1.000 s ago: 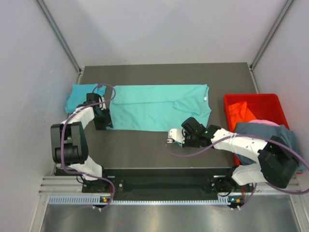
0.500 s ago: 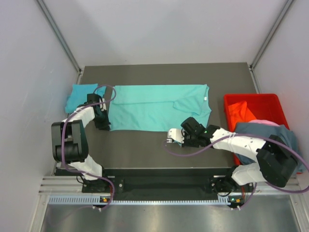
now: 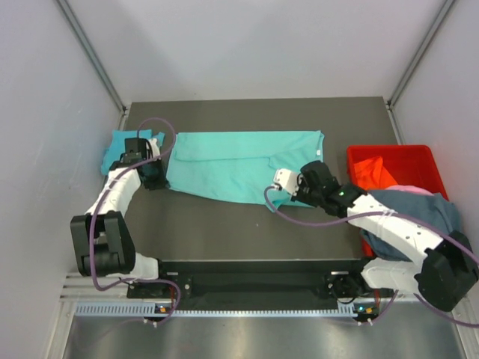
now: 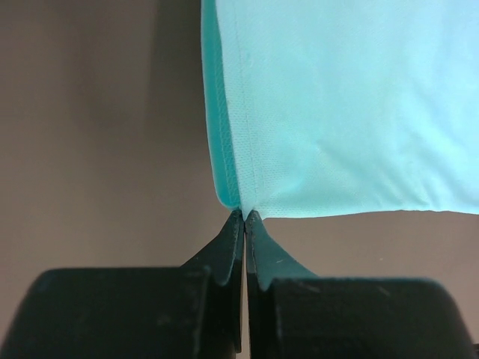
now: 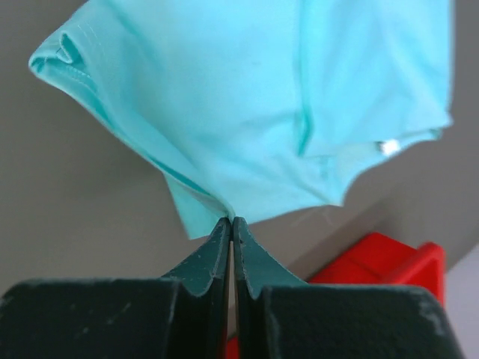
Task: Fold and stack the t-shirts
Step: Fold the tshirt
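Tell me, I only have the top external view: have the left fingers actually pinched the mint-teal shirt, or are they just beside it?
Observer: The left wrist view shows the left fingers shut on a hemmed corner of the mint-teal shirt.
Operator: And the right side?
Observer: In the right wrist view the right fingers are shut on the same shirt's edge, with the cloth bunched where it leaves the tips and the red crate behind.

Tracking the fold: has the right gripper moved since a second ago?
Yes: the right gripper moved farther up the table, closer to the red crate.
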Tool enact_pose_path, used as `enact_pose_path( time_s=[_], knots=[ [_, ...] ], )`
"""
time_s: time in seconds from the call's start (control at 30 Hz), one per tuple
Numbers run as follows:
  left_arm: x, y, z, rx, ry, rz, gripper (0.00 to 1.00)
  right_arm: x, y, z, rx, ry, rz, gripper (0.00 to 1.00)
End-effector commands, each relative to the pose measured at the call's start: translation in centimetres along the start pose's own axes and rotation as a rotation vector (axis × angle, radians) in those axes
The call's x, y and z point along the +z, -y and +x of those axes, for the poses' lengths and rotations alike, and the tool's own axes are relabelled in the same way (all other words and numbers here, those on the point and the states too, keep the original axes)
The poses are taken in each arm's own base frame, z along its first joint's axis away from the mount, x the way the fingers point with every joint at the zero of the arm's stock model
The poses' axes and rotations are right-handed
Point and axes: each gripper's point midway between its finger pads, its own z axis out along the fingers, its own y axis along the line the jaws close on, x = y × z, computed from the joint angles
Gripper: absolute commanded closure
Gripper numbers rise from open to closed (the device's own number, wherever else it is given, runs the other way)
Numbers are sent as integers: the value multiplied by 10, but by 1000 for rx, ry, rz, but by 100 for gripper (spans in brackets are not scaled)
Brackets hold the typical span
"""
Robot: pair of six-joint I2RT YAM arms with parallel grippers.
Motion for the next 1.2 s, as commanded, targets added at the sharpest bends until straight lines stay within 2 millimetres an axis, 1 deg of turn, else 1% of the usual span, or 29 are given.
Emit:
enact_pose_path(
  time_s=[0.0,0.03,0.1,0.13,0.2,0.23,0.27,0.33,0.4,0.43,0.5,0.53,0.57,0.6,0.63,0.67,0.7,0.73,0.77,0.8,0.87,0.9,0.97,1.0,1.07,1.1,1.17],
  knots=[
    [-16,12,-22,41,67,48,100,-28,51,-19,89,81,159,100],
    [-17,14,-25,44,72,53,100,-33,60,-21,104,92,179,100],
    [-14,15,-27,51,63,56,100,-37,72,-19,140,93,211,100],
    [-14,17,-32,55,68,62,100,-41,79,-23,153,106,228,100],
    [-7,17,-33,59,50,65,100,-43,90,-22,185,107,254,100],
    [-7,18,-40,63,62,66,100,-42,95,-24,193,111,263,100],
    [-2,16,-40,60,49,64,100,-41,99,-23,202,106,273,100],
    [-1,19,-50,67,63,70,100,-36,106,-22,213,99,292,100],
    [5,18,-55,62,57,69,100,-31,114,-22,230,99,306,100],
    [4,19,-62,63,70,72,100,-32,120,-24,237,105,319,100],
    [9,19,-66,64,66,69,100,-27,130,-22,251,100,332,100],
    [10,18,-72,67,78,64,100,-28,136,-23,256,104,343,100],
    [14,17,-74,65,73,61,100,-27,142,-21,266,101,352,100],
    [17,15,-76,65,71,53,100,-21,145,-22,265,100,345,100],
    [17,17,-83,69,82,55,100,-23,152,-24,270,107,358,100],
    [20,17,-86,68,82,55,100,-22,157,-23,278,108,365,100],
    [26,16,-86,64,70,56,100,-16,160,-23,278,102,361,100],
    [25,17,-94,64,83,61,100,-16,166,-27,279,110,369,100],
    [31,16,-94,57,70,60,100,-15,170,-27,282,111,375,100],
    [31,18,-100,58,80,60,100,-12,176,-30,285,115,382,100],
    [39,16,-102,53,69,54,100,-9,183,-31,293,120,387,100],
    [39,16,-107,53,78,52,100,-1,183,-31,296,112,372,100],
    [45,14,-111,49,77,45,100,2,192,-35,303,123,384,100],
    [46,14,-117,49,92,44,100,9,193,-34,307,115,377,100],
    [51,14,-120,43,88,42,100,14,200,-36,316,119,384,100],
    [51,14,-126,42,94,39,100,19,204,-37,319,118,384,100],
    [57,13,-127,32,78,35,100,25,209,-36,327,114,388,100]
  ],
)
